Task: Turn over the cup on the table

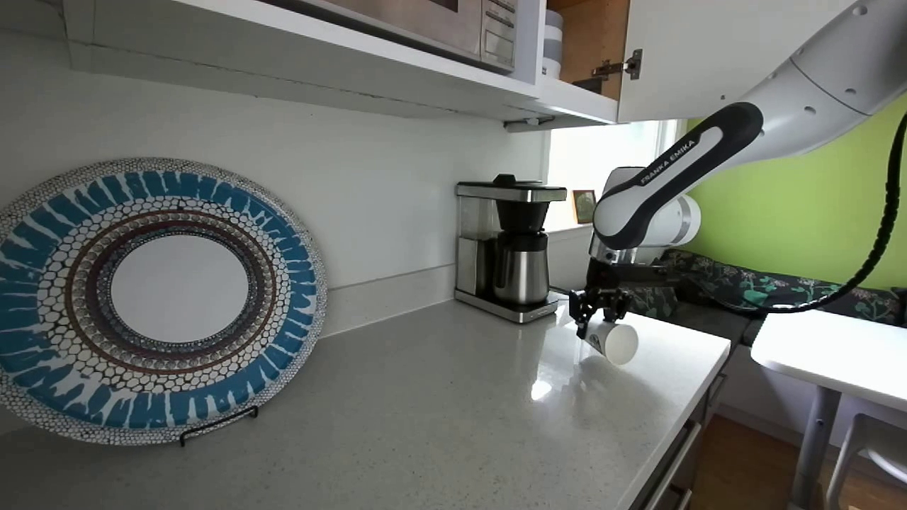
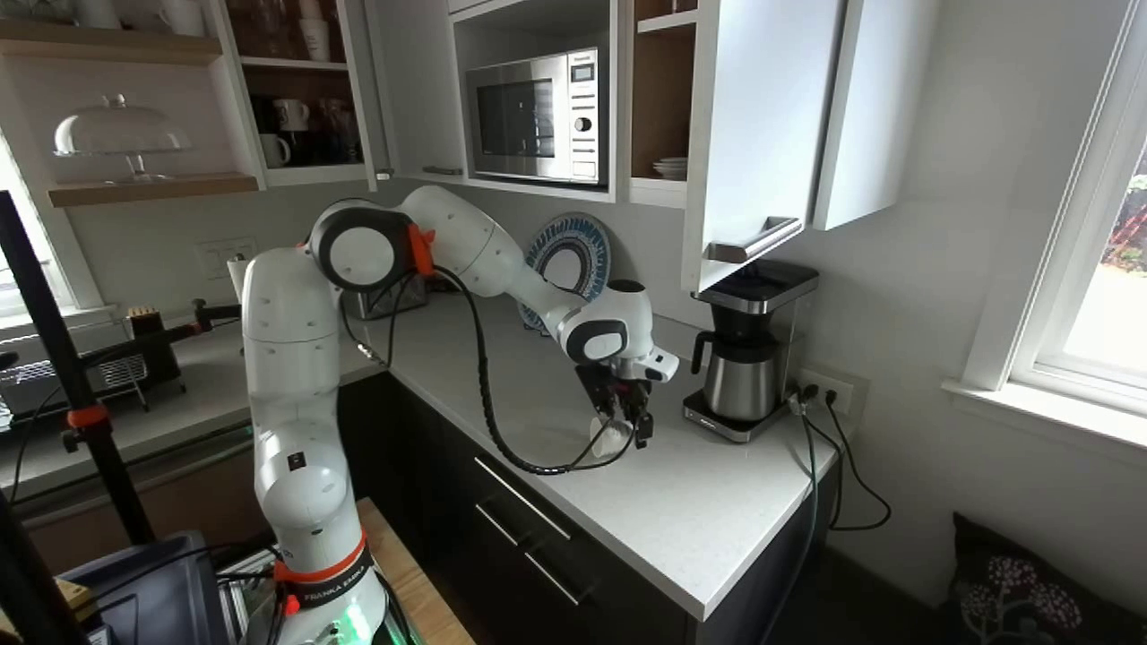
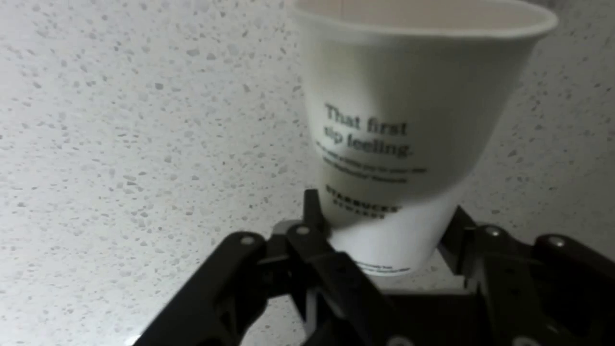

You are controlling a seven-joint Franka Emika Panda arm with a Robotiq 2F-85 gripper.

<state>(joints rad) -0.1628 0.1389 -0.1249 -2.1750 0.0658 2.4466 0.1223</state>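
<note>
White cup [image 3: 403, 144] aslant in end effector [image 3: 387, 216]

White walls [image 1: 397, 191]; lime-green wall [image 1: 801, 212] at far end. Window [image 1: 577, 152] glaring white, framed picture [image 1: 584, 206] on sill [image 1: 567, 229]. Below green wall, dark bench [image 1: 698, 324] with floral cushions [image 1: 776, 280]; white table [image 1: 843, 354] near it, washed in light, wood floor [image 1: 737, 453] beneath. White upper-cabinet door [image 2: 771, 125] open in both exterior views. Dark drawer fronts [image 2: 547, 546] with bar handles [image 2: 523, 499]. Wooden shelves [image 2: 152, 190] on wall, another window [image 2: 52, 264] near them. Blurred foliage [image 2: 1134, 215] outside one pane.

Cup [image 3: 408, 139]—"That first sip feeling", "STARBUCKS REWARDS"; arm [image 1: 723, 142]—"FRANKA EMIKA".
</note>
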